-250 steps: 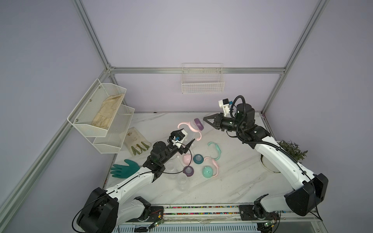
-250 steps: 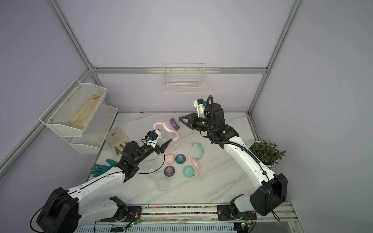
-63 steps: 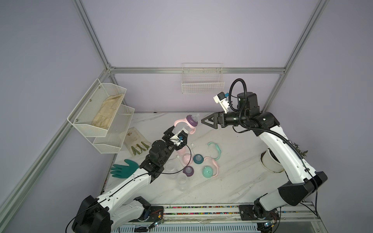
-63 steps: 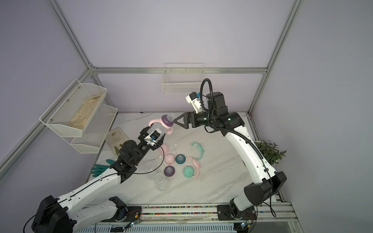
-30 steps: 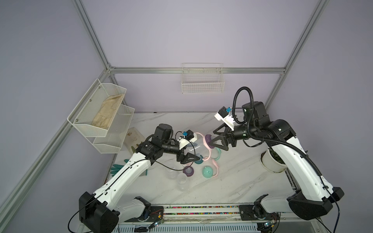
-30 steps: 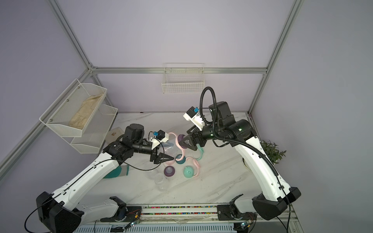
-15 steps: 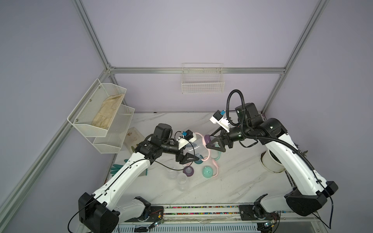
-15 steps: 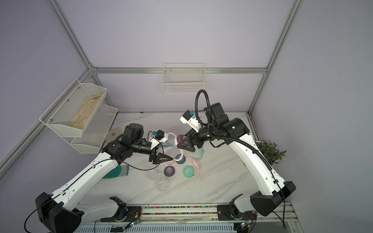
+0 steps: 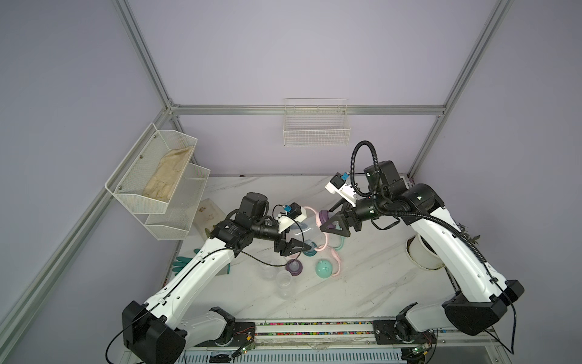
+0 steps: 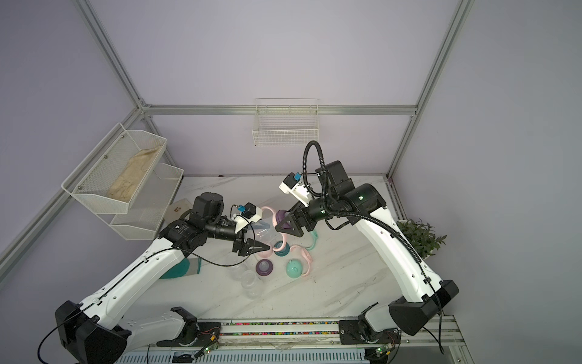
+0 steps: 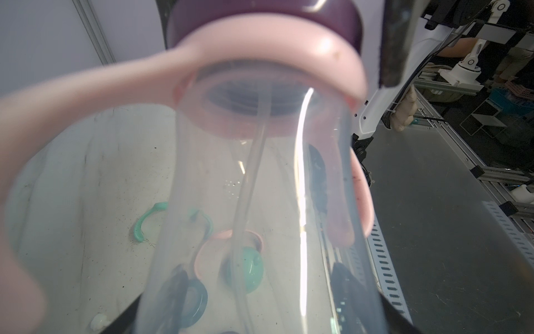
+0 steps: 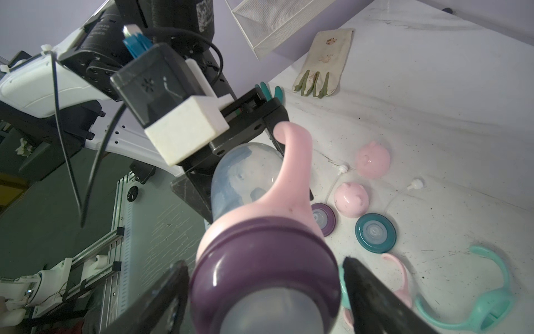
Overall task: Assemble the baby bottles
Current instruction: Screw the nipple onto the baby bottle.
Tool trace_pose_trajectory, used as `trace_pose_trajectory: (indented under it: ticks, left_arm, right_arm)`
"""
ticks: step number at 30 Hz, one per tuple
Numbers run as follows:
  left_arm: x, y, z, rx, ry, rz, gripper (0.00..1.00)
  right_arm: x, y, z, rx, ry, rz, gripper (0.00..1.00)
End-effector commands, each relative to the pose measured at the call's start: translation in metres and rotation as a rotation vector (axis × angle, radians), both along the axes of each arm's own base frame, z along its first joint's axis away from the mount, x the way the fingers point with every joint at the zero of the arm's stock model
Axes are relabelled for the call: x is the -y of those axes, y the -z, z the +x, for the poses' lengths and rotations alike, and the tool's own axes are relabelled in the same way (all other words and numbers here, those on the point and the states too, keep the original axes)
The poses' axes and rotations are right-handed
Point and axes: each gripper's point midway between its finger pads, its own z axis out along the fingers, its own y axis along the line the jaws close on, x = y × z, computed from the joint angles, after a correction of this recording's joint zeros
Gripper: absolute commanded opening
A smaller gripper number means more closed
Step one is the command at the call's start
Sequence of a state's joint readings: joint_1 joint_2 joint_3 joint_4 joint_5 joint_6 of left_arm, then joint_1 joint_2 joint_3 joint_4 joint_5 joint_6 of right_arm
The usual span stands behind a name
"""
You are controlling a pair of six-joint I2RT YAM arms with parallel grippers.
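Note:
My left gripper [image 9: 300, 236] is shut on the body of a clear baby bottle [image 9: 302, 230] [image 11: 260, 202], held tilted above the table. A pink two-handled ring [image 12: 291, 179] and a purple collar [image 12: 265, 260] sit on the bottle's neck, and a thin straw [image 11: 251, 173] hangs inside. My right gripper [image 12: 263, 289] is open and stands astride the purple collar, with a slim gap at one finger [image 12: 372, 295]. On the table lie two more clear bottles [image 9: 283, 285], a mint cap [image 9: 324, 268], pink caps [image 12: 351, 199], a purple collar [image 9: 294, 267] and a teal collar [image 12: 375, 232].
A mint handle ring [image 12: 476, 303] and a pink one [image 12: 398, 277] lie by the loose parts. A green glove [image 9: 182, 263] lies at the left and a cream glove [image 12: 326, 63] behind it. A wire shelf [image 9: 157, 179] hangs on the left wall and a plant pot [image 9: 422, 255] stands at the right.
My right gripper has moved in over the purple collar and its jaws have opened wide. The left arm has moved and turned the bottle.

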State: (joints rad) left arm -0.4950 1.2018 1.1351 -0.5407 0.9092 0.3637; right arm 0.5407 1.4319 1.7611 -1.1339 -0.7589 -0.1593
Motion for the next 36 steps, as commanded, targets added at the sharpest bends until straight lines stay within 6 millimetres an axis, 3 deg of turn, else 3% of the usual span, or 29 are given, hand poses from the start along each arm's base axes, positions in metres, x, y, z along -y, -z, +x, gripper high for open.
trace_pose_trajectory:
  ticks: [1,6,14,19,26,31,36]
  left_arm:
    - [0.001,-0.039,-0.005,0.126,0.041,-0.074,0.0]
    - [0.0,-0.039,-0.005,0.131,0.036,-0.074,0.0]
    - [-0.002,-0.042,-0.003,0.15,0.017,-0.069,0.0]
    - [-0.01,-0.044,0.023,0.274,-0.138,-0.037,0.0]
    - [-0.051,-0.053,0.08,0.592,-0.555,-0.031,0.0]
    - [-0.086,-0.068,0.094,0.777,-0.777,-0.037,0.0]
    - [-0.114,-0.081,0.101,0.892,-0.944,-0.001,0.0]
  right_arm:
    - [0.001,-0.01,-0.016,0.008,-0.043,0.033,0.88]
    - [0.001,-0.014,-0.019,0.008,-0.05,0.045,0.83]
    - [-0.001,-0.004,-0.015,-0.038,-0.033,0.029,0.6]
    - [-0.009,0.008,0.002,-0.099,0.019,0.033,0.44]
    - [-0.032,0.01,0.039,-0.177,0.099,0.116,0.24]
    - [-0.047,-0.001,0.062,-0.206,0.144,0.196,0.01]
    - [-0.061,-0.003,0.081,-0.258,0.172,0.255,0.0]
